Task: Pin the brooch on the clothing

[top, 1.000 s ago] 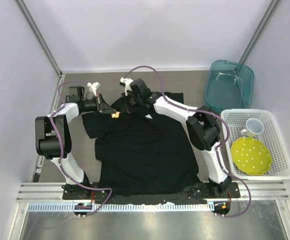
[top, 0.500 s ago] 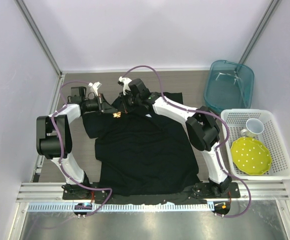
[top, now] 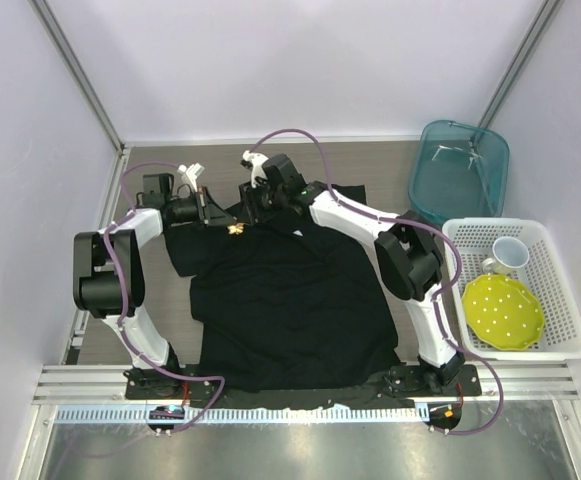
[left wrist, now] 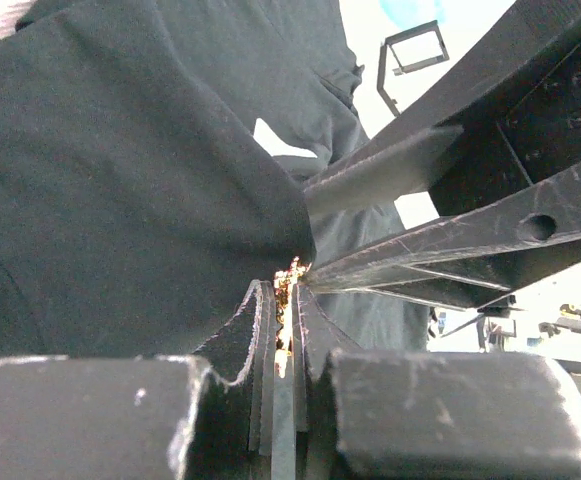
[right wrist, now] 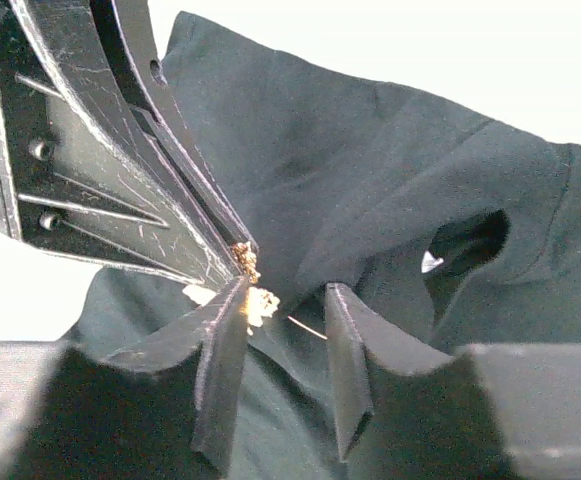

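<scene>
Working on the pinning step itself, by the look of it. Pinching the brooch (left wrist: 289, 275) tightly in the left gripper (left wrist: 283, 305), at the far left shoulder of the clothing (top: 290, 300), right against the bunched fabric. Hovering just to the right with the right gripper (right wrist: 285, 290), parting its jaws and gripping nothing, reaching almost to the brooch with one fingertip. Probably needing next: steadying the fabric, pushing the thin pin through, then fastening it without tugging the brooch loose.
</scene>
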Robot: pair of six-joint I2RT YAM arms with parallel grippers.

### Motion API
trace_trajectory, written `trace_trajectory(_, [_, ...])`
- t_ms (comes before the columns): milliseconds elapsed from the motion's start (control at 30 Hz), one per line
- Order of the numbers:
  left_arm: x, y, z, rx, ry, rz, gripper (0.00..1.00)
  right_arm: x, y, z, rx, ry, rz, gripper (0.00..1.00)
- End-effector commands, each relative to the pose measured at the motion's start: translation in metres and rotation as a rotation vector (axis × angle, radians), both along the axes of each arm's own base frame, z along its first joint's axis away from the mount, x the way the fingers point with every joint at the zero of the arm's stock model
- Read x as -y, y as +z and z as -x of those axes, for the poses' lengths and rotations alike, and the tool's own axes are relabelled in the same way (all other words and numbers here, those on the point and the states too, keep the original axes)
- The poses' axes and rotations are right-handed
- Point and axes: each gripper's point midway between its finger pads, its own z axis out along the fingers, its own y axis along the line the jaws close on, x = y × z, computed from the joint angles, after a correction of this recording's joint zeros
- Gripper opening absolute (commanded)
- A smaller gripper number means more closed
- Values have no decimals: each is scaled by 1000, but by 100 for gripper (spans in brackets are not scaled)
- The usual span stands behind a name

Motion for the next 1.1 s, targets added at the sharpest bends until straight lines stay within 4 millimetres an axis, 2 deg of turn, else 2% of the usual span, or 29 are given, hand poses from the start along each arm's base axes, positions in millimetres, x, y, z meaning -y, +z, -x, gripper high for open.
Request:
trace_trajectory(0, [4,8,-6,70,-22,8,2,-2,77,8,78,56,-130,46])
trace_trajectory(133, [4,4,-7,62,-24,8,2,13,74,1,43,44,-132,51])
trace_trajectory(333, [4,0,-9,44,-31,11,2,39,62,-3,-105,65,-201,51])
trace_trajectory(467, [5,-4,-8,36,-39,16,2,51,41,-4,-245,42,-254,51])
trace_trajectory(667, [5,-11,-10,23,-44,20,2,48,26,2,-385,50,-340,50])
trace_trajectory(1067, [5,-17,-12,2,-46,24,2,39,12,-5,-421,60,-372,48])
